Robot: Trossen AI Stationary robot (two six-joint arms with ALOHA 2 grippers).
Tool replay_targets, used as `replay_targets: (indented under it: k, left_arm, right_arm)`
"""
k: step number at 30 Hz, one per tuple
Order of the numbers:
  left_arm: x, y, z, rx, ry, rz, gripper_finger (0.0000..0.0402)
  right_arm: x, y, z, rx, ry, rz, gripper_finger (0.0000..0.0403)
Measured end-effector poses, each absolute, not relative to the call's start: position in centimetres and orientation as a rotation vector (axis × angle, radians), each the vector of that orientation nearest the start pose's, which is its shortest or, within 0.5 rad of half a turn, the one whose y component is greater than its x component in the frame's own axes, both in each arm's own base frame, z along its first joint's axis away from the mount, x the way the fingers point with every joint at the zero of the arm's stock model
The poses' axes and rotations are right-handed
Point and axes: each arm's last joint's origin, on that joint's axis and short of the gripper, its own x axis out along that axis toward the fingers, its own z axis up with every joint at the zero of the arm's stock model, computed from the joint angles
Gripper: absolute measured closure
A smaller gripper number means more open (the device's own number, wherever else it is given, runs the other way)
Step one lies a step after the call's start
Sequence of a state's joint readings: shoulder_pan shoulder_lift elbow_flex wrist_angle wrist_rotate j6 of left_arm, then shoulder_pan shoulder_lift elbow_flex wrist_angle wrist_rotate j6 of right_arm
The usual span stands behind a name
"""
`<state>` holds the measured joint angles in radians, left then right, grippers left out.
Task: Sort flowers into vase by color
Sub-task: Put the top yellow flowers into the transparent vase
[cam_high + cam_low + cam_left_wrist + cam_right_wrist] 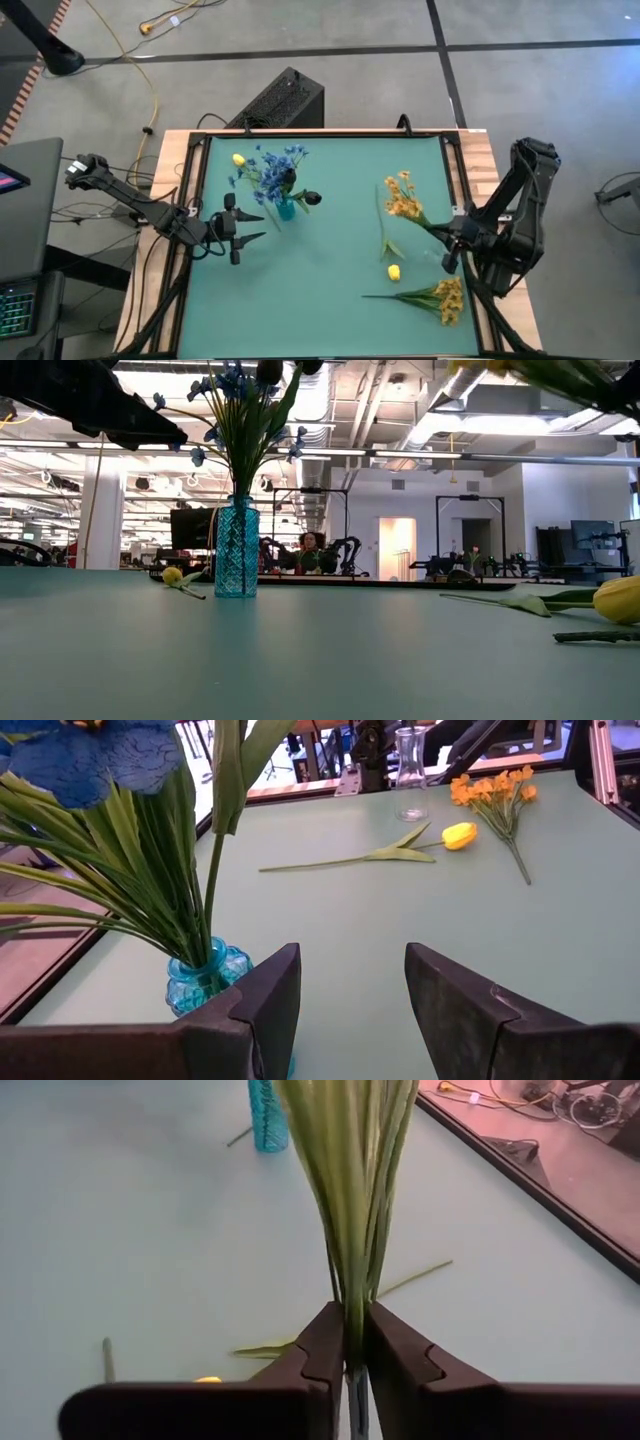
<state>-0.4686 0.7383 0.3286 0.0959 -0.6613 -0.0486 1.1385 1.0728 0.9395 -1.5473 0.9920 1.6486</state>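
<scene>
On your teal table mat (330,240), the blue glass vase (285,208) holds blue sprigs (272,168) and two dark buds (312,198). Left gripper (250,226) stands open beside it. Right gripper (348,1342) pinches the yellow-orange sprig (403,200); only your left wrist view shows the clear vase (410,772).

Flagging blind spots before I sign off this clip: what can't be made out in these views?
- Clear vase under the right gripper: high view, too faint and hidden by the arm; right wrist view cuts it off.
- Whether the held yellow-orange sprig has entered that vase: no view shows its stem end.
- Blue vase blossoms: low view crops the top.
- Left gripper stands open beside the blue vase, empty.
</scene>
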Motion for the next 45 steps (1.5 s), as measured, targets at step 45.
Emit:
replay_targets:
  k: [45]
  left_arm:
    - [15.1,-5.7,21.3,0.124,0.238,0.184,0.0231]
  right_arm:
    - [19.2,6.7,31.5,0.326,0.79,-0.311,0.0184]
